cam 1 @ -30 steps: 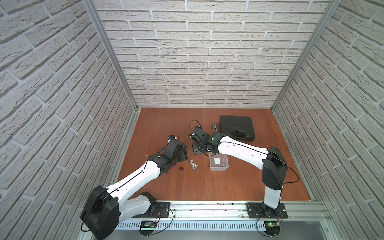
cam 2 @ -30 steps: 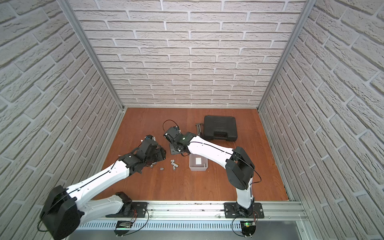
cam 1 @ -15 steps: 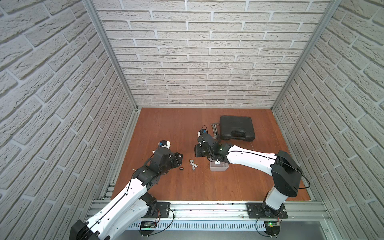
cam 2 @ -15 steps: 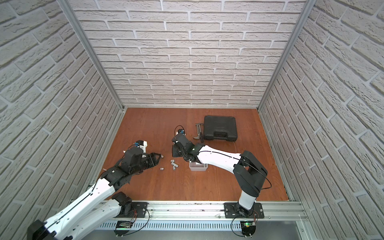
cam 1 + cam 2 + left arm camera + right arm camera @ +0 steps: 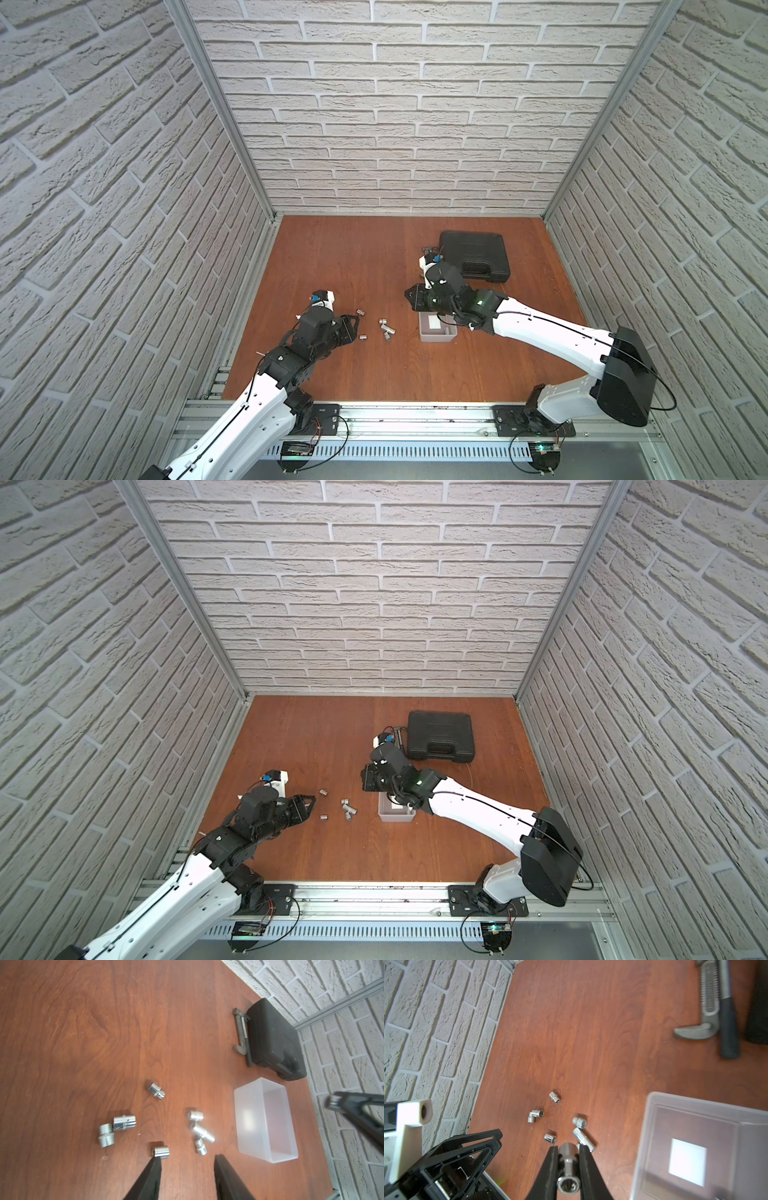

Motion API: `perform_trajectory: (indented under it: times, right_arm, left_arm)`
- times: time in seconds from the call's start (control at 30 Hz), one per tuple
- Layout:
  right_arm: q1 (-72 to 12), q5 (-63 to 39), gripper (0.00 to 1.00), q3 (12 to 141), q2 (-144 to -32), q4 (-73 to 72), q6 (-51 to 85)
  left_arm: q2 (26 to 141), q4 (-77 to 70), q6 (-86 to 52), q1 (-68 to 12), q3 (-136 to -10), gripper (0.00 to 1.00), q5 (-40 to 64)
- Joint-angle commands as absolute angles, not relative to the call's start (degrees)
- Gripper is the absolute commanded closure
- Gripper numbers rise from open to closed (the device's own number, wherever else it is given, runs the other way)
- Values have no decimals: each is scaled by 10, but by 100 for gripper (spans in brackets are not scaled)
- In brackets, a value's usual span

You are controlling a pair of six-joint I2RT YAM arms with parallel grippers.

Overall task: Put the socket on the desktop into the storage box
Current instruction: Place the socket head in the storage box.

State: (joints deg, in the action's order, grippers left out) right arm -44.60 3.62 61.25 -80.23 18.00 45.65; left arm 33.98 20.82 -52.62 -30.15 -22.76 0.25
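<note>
The right gripper (image 5: 566,1148), clamped on a socket (image 5: 568,1164) beside the storage box (image 5: 691,1099), should clear the wall and release low over its floor (left gripper (image 5: 187,1158), fingers (image 5: 150,1180) parted and empty, hovers by loose sockets (image 5: 162,1152) on the desktop (image 5: 104,1022)).

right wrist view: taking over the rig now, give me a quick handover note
Right gripper shut on a socket, beside the storage box, not over it.
Left gripper open, empty, by the loose sockets.
Seven loose sockets lie on the desktop; one socket already in the box.
Done: one picked. Left: drop it in, then the other seven.
</note>
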Motion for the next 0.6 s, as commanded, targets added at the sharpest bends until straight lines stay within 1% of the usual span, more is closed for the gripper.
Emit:
perform_trajectory:
  times: [0.0,0.1,0.17,0.3,0.43,0.57]
  right_arm:
    - [-420,14,98,590,-764,217,447]
    - [-404,-18,98,539,-727,164,466]
    - [-398,-17,98,519,-707,157,480]
    - [-386,6,98,530,-680,233,495]
    - [-380,24,98,524,-645,277,493]
    - [-370,23,98,527,-629,308,487]
  left_arm:
    - [311,181,-564,-301,-212,53,-3]
    - [294,233,-553,-301,-230,51,3]
    - [291,270,-539,-301,-248,51,6]
    - [296,329,-520,-300,-279,51,17]
    - [276,323,-536,-300,-251,50,24]
    - [263,285,-559,-300,-226,48,22]
